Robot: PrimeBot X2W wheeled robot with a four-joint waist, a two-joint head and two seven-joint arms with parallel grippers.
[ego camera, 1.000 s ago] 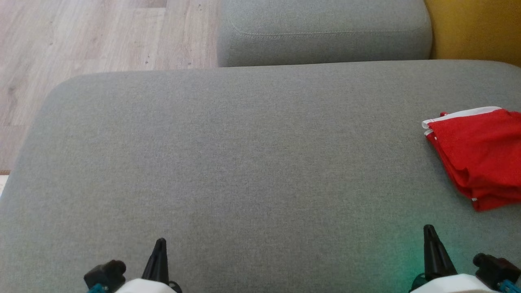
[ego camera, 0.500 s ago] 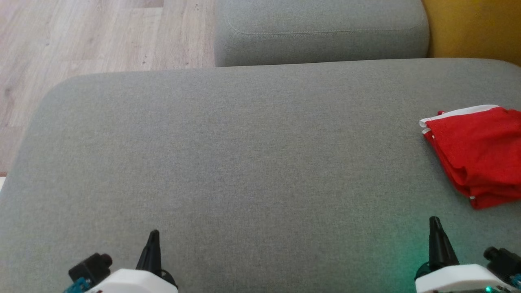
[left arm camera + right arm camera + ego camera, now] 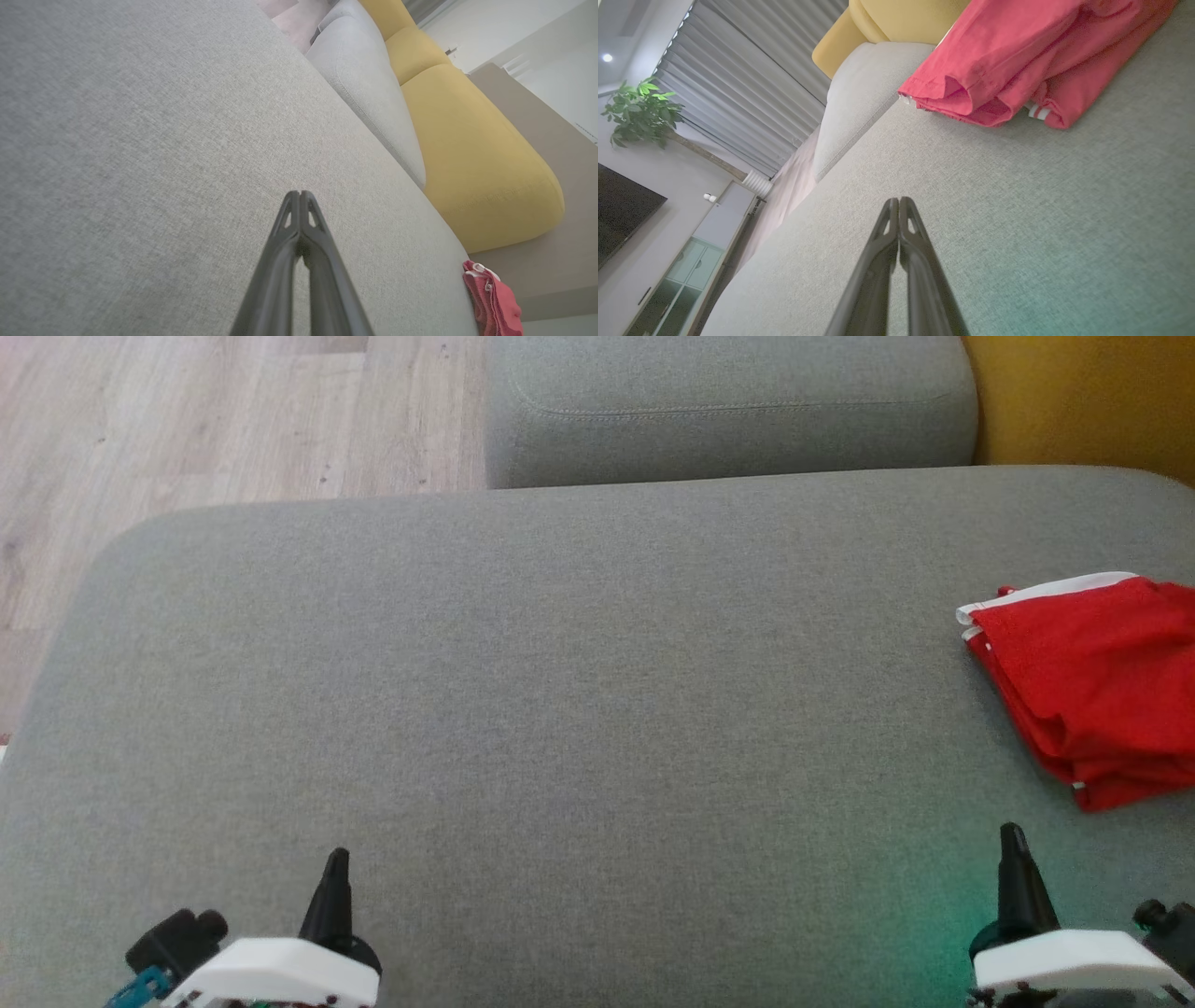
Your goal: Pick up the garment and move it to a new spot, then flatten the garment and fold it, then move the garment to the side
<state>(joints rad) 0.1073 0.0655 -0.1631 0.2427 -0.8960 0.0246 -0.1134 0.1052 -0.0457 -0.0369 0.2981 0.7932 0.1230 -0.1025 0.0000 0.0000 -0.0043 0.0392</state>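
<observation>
Garment (image 3: pixel 1092 686), red with white trim, lies folded in a loose stack at the right end of the seat (image 3: pixel 560 663), partly cut off by the head view's edge. That spot fits the task's last line: folded, then set aside, so you may judge the job as good as finished. The fold is rough, though. From the right wrist view the layers gape at the hem and one striped cuff pokes out below, so the stack looks soft and apt to slump if nudged.

Your right gripper (image 3: pixel 1010 831) sits at the near edge of the seat, near the garment but apart from it, fingers pressed together on nothing. Your left gripper (image 3: pixel 334 859) mirrors it at the near edge toward the seat's left end, well apart from the garment, its fingers likewise together and empty. Both point across the seat, held low. That reads as a rest pose, fitting when nothing is left to hold.

Beyond the seat's far edge stands a grey cushion (image 3: pixel 728 411), with a yellow cushion (image 3: pixel 1074 392) off the far right corner and wood floor (image 3: pixel 187 420) past the far left. If you want a tidier stack, your right gripper is the nearer one for squaring it up.
</observation>
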